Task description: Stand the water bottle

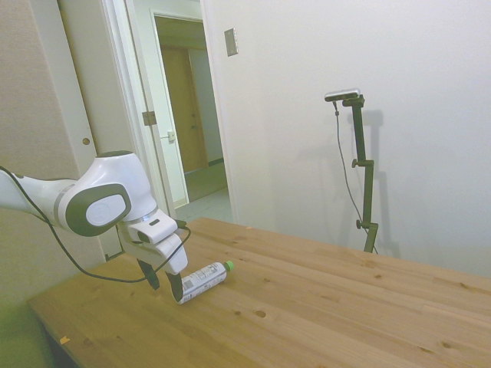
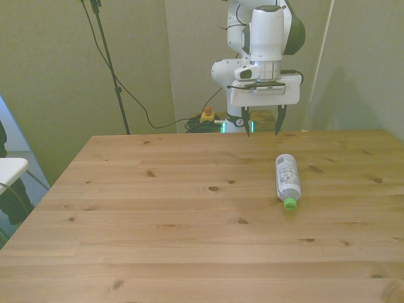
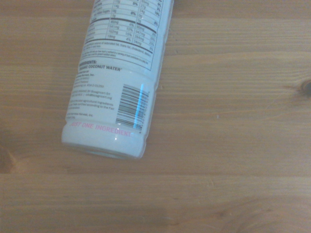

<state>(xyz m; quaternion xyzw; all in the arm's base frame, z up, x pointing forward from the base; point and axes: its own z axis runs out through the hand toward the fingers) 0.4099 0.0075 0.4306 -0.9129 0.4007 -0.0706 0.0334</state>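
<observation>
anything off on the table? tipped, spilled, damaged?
Only the water bottle: it lies on its side on the table, toward the front view's right, green cap pointing away from the robot. No spill or damage shows. The gripper hangs open above the table behind the bottle's base, touching nothing.

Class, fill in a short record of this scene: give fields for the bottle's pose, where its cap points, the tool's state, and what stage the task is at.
bottle pose: bottle lying on its side on the table
cap: green cap points away from the robot's base
tool: tool open, empty, hanging near the bottle's base end, not touching it
wrist view: shows the bottle's label and base end
task stage: not yet grasped or stood up
</observation>
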